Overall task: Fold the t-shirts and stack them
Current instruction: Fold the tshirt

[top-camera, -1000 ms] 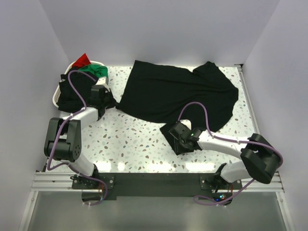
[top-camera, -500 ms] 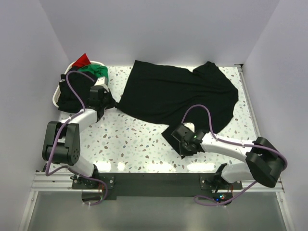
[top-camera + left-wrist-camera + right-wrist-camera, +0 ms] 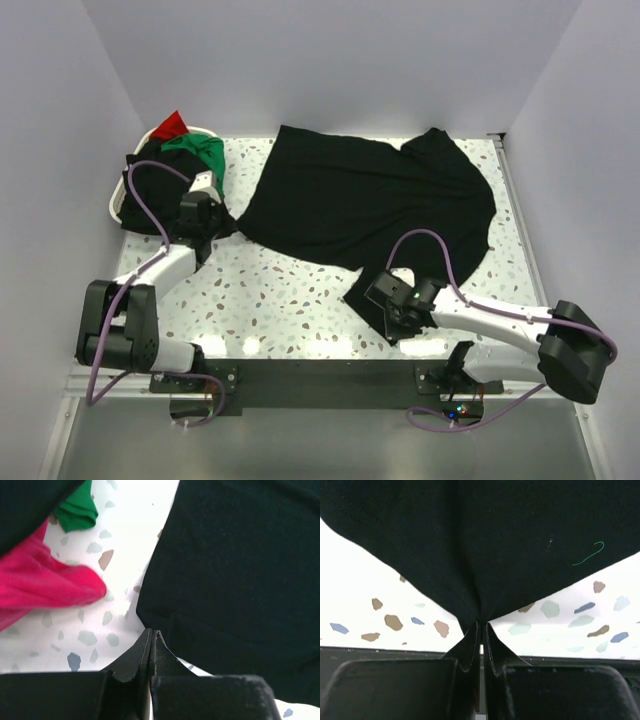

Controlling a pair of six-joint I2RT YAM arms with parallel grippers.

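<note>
A large black t-shirt [image 3: 370,195] lies spread across the back of the table. My left gripper [image 3: 228,222] is shut at its left corner, and the left wrist view shows the fingertips [image 3: 151,634] closed on the shirt's edge [image 3: 230,570]. My right gripper [image 3: 388,312] is shut on a near corner of the same shirt, pulled toward the front edge. In the right wrist view the cloth [image 3: 485,535] puckers into the closed gripper [image 3: 481,624]. More shirts, black [image 3: 150,190], green [image 3: 195,150] and red [image 3: 172,126], are heaped in the basket.
A white basket [image 3: 114,206] stands at the back left. Pink-red cloth [image 3: 45,587] and green cloth [image 3: 77,515] hang out close to my left gripper. White walls enclose the table. The black mounting rail [image 3: 320,375] runs along the near edge.
My right gripper has moved toward the near edge and a little right, dragging the shirt's corner with it. My left gripper has shifted slightly left and nearer, still at the shirt's left corner.
</note>
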